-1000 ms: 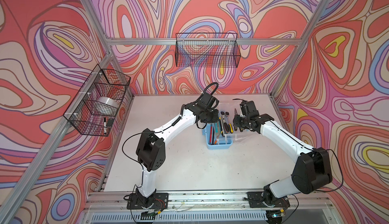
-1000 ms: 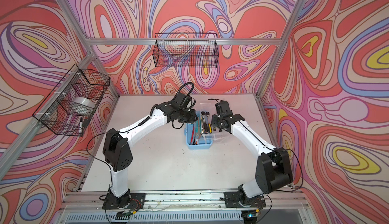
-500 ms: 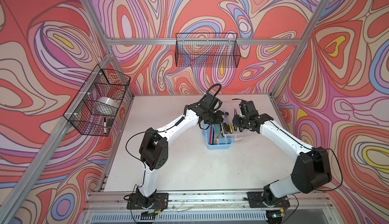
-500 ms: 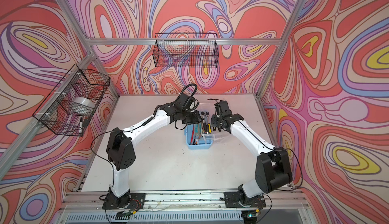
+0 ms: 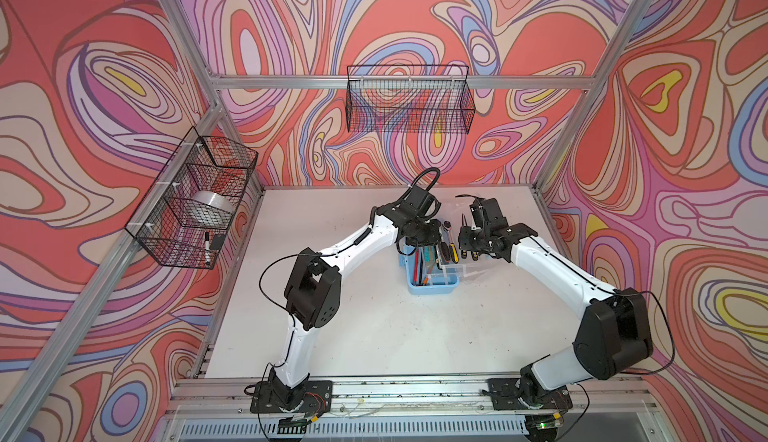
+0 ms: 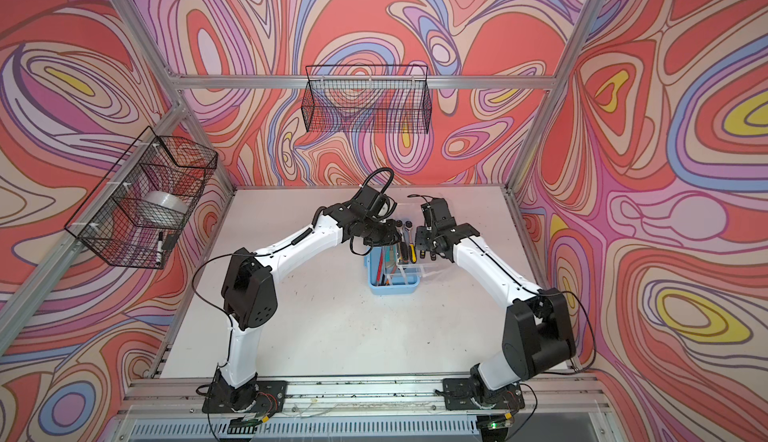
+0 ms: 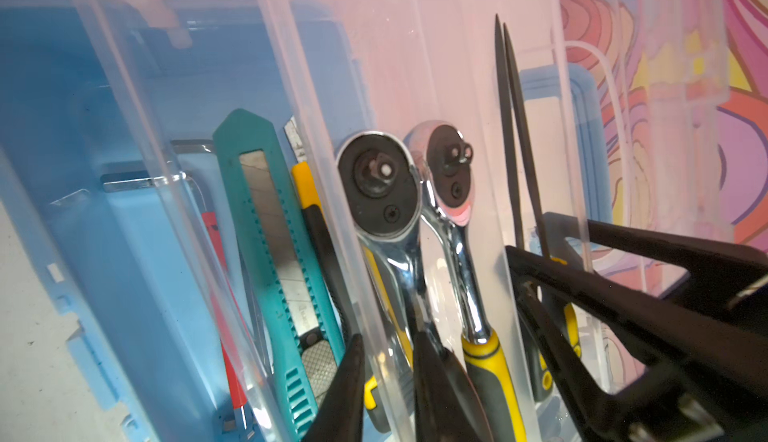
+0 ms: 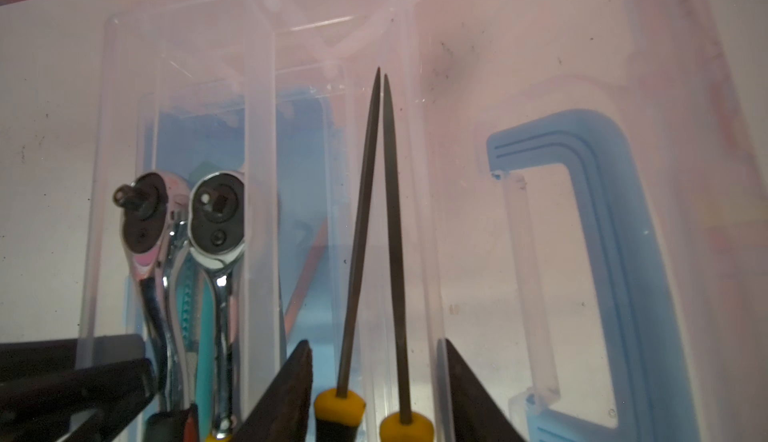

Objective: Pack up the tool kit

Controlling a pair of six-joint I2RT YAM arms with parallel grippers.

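Note:
The light-blue case (image 5: 432,288) (image 6: 392,288) sits mid-table. It holds a teal utility knife (image 7: 266,228), a red-handled tool (image 7: 220,294) and hex keys (image 7: 141,180). A clear plastic tray (image 7: 457,66) (image 8: 457,87) lies tilted over its far end, carrying two ratchets (image 7: 378,186) (image 8: 216,211) and two thin files (image 7: 515,128) (image 8: 365,211). The blue U-shaped handle (image 8: 615,253) shows through it. My left gripper (image 5: 424,244) (image 7: 388,344) straddles a clear tray wall. My right gripper (image 5: 469,251) (image 8: 375,342) straddles both file handles and a clear wall; contact is unclear.
A black wire basket (image 5: 191,199) on the left wall holds a tape roll (image 5: 210,207) and a marker. Another wire basket (image 5: 409,99) hangs on the back wall. The white table (image 5: 374,328) stretches toward the front rail.
My left gripper has shifted slightly toward the case and its jaws have narrowed. The right arm has not moved.

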